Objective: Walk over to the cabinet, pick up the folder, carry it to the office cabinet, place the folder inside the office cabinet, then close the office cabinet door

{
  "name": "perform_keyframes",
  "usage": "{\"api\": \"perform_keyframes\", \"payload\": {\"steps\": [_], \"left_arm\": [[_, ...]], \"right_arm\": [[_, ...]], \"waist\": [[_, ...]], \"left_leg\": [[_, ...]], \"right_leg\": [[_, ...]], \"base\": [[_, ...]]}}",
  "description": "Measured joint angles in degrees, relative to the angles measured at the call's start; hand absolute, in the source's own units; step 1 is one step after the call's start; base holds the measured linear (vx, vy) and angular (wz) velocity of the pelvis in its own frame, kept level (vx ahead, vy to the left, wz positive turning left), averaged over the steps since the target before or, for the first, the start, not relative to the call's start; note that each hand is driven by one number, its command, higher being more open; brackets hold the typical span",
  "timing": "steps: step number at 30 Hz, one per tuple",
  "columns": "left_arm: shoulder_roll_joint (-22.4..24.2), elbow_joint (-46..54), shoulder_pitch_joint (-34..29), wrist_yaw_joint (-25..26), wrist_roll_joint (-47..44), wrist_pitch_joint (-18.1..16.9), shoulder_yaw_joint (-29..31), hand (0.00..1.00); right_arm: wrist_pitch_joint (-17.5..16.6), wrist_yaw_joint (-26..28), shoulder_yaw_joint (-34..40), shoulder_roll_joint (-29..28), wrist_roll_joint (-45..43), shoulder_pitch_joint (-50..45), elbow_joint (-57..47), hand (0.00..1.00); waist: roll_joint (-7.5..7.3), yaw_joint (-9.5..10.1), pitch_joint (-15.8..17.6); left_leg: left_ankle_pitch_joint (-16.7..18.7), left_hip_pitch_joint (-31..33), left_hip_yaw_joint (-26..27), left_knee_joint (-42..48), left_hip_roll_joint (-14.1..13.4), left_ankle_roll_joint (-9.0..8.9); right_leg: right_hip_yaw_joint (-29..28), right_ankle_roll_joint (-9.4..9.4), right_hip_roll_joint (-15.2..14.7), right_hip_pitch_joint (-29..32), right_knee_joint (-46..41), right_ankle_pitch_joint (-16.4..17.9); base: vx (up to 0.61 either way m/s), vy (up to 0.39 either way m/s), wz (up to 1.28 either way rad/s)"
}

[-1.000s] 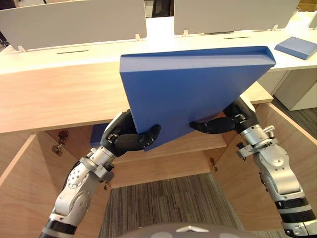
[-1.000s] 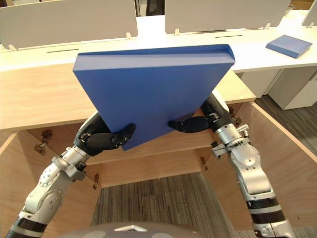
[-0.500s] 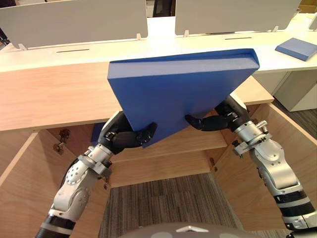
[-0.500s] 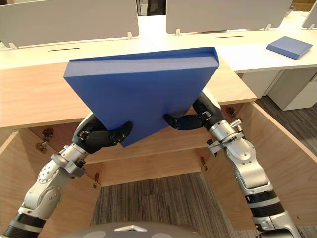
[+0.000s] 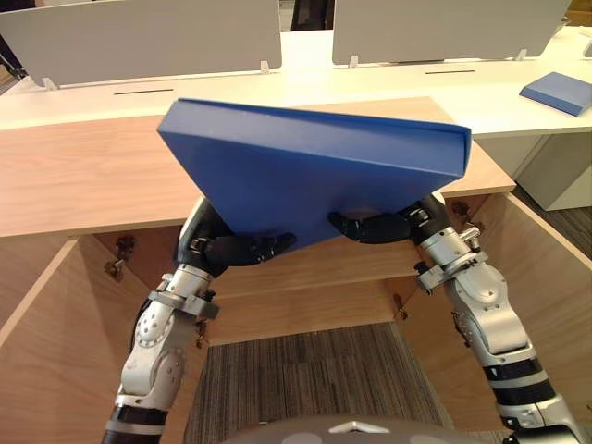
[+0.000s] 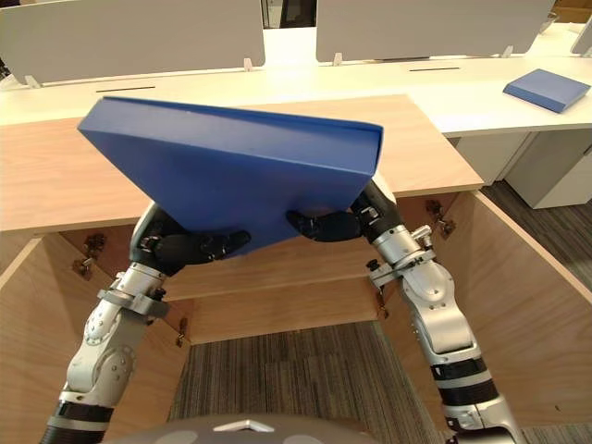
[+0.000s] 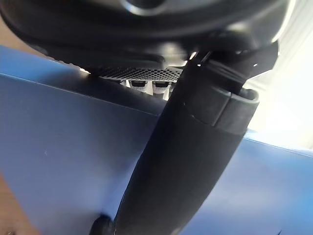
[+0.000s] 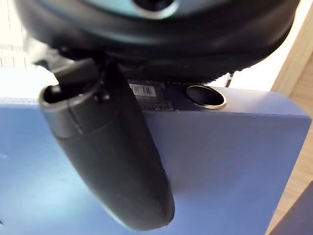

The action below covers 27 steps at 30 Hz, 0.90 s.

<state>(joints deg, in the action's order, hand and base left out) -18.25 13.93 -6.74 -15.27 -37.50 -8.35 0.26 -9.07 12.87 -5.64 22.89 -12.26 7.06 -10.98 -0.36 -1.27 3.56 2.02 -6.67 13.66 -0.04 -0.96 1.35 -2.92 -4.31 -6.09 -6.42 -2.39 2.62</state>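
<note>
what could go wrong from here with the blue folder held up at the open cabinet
1. The large blue folder is tilted and pinched only near its lower corner by the left hand and right hand; it might pivot or slip out.
2. Most of it sits above the light wooden cabinet top; when lowered toward the wooden shelf, its edge could catch that board.
3. The open wooden door stands close beside the right arm and could get knocked.

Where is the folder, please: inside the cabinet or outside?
Outside: left hand and right hand hold the folder tilted, in front of the cabinet.
</note>
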Motion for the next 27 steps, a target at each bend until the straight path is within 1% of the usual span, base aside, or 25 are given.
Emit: {"api": "perform_keyframes", "payload": {"steps": [2, 5, 8, 12, 14, 16, 18, 22, 24, 27], "left_arm": [[2.75, 2.58, -1.22, 1.58, 1.30, -1.39, 2.03, 1.00], [5.29, 3.96, -2.03, 2.93, 2.52, -1.96, 3.97, 1.00], [8.82, 4.54, -3.64, 5.41, 4.46, -2.93, 7.86, 1.00], [14.53, 5.04, -6.77, 10.50, 7.01, -4.28, 15.18, 1.00], [15.92, 5.04, -7.75, 12.38, 8.73, -4.61, 16.98, 1.00], [18.34, 4.92, -9.79, 14.49, 10.74, -4.91, 18.99, 1.00], [19.59, 4.42, -11.21, 15.59, 11.21, -4.90, 19.86, 1.00], [21.57, -0.60, -13.15, 16.56, 11.36, -4.80, 20.98, 1.00], [21.79, -3.26, -13.56, 16.59, 12.36, -4.71, 20.97, 1.00], [21.96, -8.64, -14.41, 16.59, 13.70, -3.90, 20.90, 1.00]], "right_arm": [[-0.01, -0.94, 0.09, -2.12, 0.84, -0.13, -1.83, 0.00], [-0.19, -1.93, 0.85, -4.03, 0.92, -0.28, -3.43, 0.00], [-0.80, -2.79, 2.86, -7.26, 0.92, -1.06, -4.89, 0.00], [-1.16, -4.01, 4.72, -10.99, 0.89, -3.62, -7.30, 0.00], [-1.16, -4.32, 4.74, -11.89, 0.87, -4.16, -7.43, 0.00], [-1.16, -4.37, 4.63, -13.00, 0.82, -6.09, -8.02, 0.00], [-1.16, -4.29, 4.59, -13.82, 0.81, -7.20, -8.04, 0.00], [-1.13, -4.00, 4.43, -14.47, 0.67, -9.54, -8.05, 0.00], [-1.11, -3.57, 4.30, -14.76, 0.29, -10.30, -8.05, 0.00], [-0.97, -3.14, 2.16, -14.78, -2.76, -11.54, -8.03, 0.00]], "waist": [[0.01, 0.10, 0.00], [0.01, 0.40, 0.00], [0.03, 0.64, 0.00], [0.03, 0.91, -0.01], [0.03, 0.91, -0.01], [0.03, 1.07, -0.01], [0.03, 1.11, -0.01], [0.03, 1.14, -0.03], [0.00, 1.20, -0.02], [0.00, 1.17, -0.02]], "left_leg": [[-0.35, -0.01, -0.23, -0.49, 0.05, -0.03], [-0.61, -0.01, -0.75, -0.74, 0.10, 0.00], [-0.82, -0.10, -1.86, -0.99, 0.24, -0.01], [-1.50, -0.19, -2.72, -2.08, 0.47, -0.04], [-1.72, -0.21, -2.96, -2.37, 0.51, -0.01], [-1.94, -0.24, -3.26, -2.74, 0.55, -0.02], [-1.96, -0.26, -3.41, -2.77, 0.56, -0.02], [-2.42, -0.88, -4.36, -3.64, 1.08, 0.07], [-2.95, -1.08, -4.66, -4.60, 1.17, -0.09], [-3.20, -1.20, -4.69, -4.94, 1.14, -0.15]], "right_leg": [[0.32, -0.01, 0.00, 0.02, 0.07, 0.02], [0.94, -0.01, -0.02, -0.21, 0.13, 0.04], [1.70, -0.04, -0.12, -0.67, 0.33, 0.17], [2.86, -0.08, -0.24, -0.84, 0.57, 0.29], [3.07, -0.07, -0.24, -0.84, 0.57, 0.30], [3.39, -0.08, -0.26, -0.86, 0.57, 0.31], [3.70, -0.10, -0.28, -0.97, 0.57, 0.33], [4.48, -0.61, -0.79, -1.77, 0.57, 1.13], [4.67, -0.61, -0.82, -1.67, 0.60, 1.33], [4.73, -0.62, -0.75, -1.66, 0.77, 1.36]], "base": [[0.00, -0.010, 0.06], [0.00, -0.011, 0.12], [-0.01, -0.012, 0.17], [0.00, -0.014, 0.11], [0.00, -0.008, 0.09], [0.00, -0.007, 0.08], [-0.01, -0.008, 0.06], [-0.02, -0.014, 0.12], [-0.03, -0.019, 0.08], [0.00, 0.000, 0.00]]}}
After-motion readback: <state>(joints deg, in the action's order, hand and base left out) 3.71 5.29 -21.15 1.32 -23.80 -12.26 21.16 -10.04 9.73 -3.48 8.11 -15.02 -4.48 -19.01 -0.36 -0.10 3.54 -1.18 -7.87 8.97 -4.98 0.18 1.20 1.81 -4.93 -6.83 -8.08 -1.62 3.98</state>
